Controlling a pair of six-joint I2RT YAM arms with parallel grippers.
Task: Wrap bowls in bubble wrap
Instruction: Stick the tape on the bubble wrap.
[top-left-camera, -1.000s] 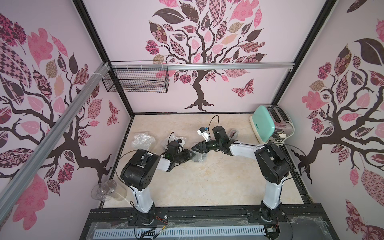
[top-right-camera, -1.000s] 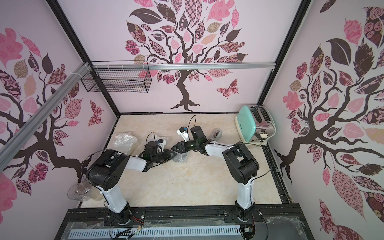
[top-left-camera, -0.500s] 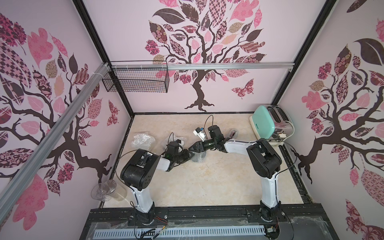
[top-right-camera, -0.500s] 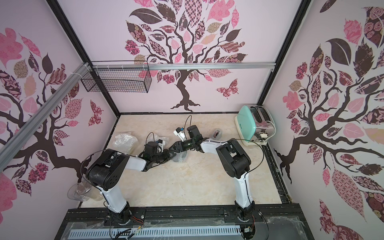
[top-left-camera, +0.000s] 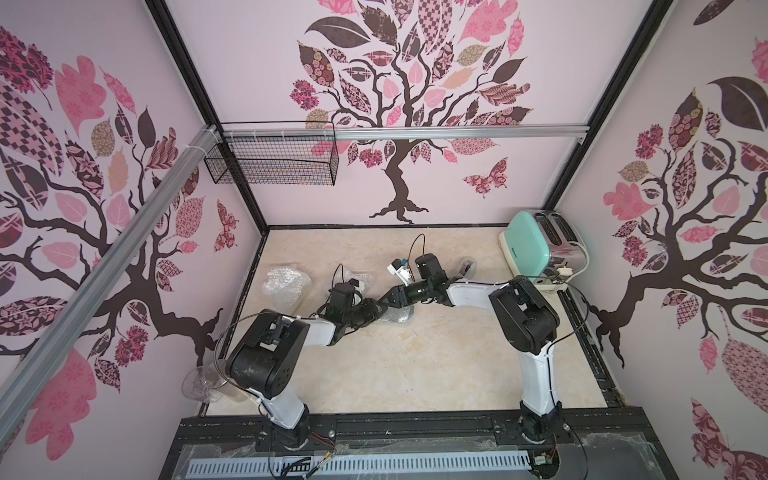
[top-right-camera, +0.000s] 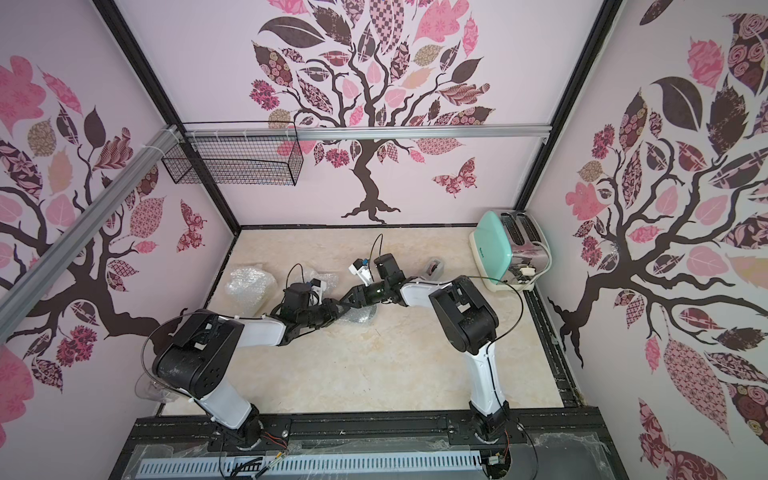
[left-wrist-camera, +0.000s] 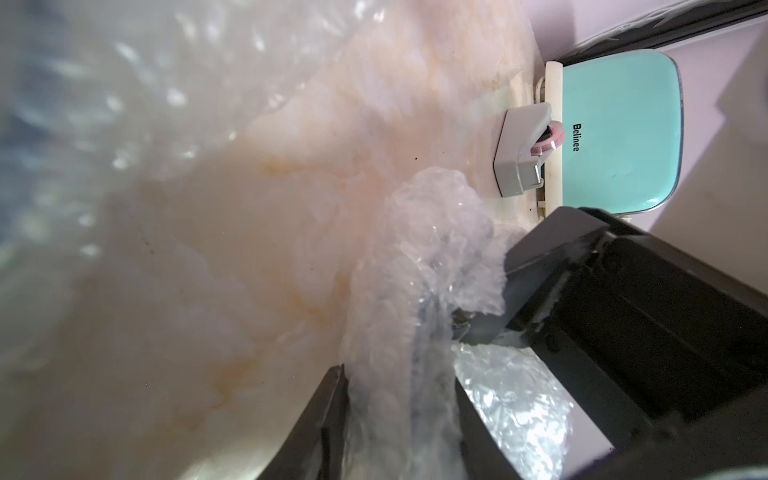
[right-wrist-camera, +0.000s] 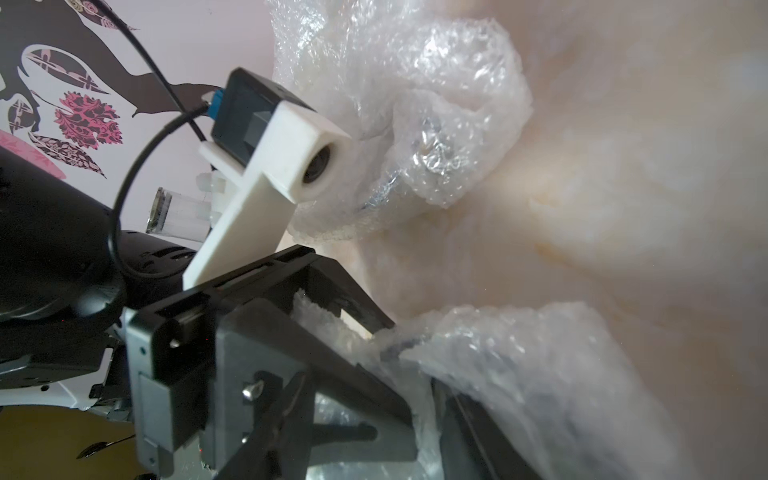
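Mid-table lies a crumpled bubble wrap bundle (top-left-camera: 397, 319) (top-right-camera: 359, 318), and both grippers meet over it. In the left wrist view my left gripper (left-wrist-camera: 399, 374) has a twisted rope of bubble wrap (left-wrist-camera: 399, 299) filling the gap between its fingers and touching both. My right gripper (right-wrist-camera: 424, 399) pinches the same wrap from the opposite side, with a strand caught between its fingers. In both top views the left gripper (top-left-camera: 376, 311) and right gripper (top-left-camera: 388, 297) almost touch. The bowls are hidden inside the wrap.
Two more bubble-wrap bundles (top-left-camera: 286, 284) (top-left-camera: 359, 277) lie at the left, behind my left wrist. A mint toaster (top-left-camera: 534, 249) stands at the back right, with a small tape dispenser (left-wrist-camera: 521, 153) near it. A glass (top-left-camera: 203, 382) lies at the front left. A wire basket (top-left-camera: 274, 160) hangs on the wall.
Over the first half second the right arm swung left toward the left gripper, then held still. The left arm's elbow then shifted left and toward the front, while its fingers stayed at the bundle.
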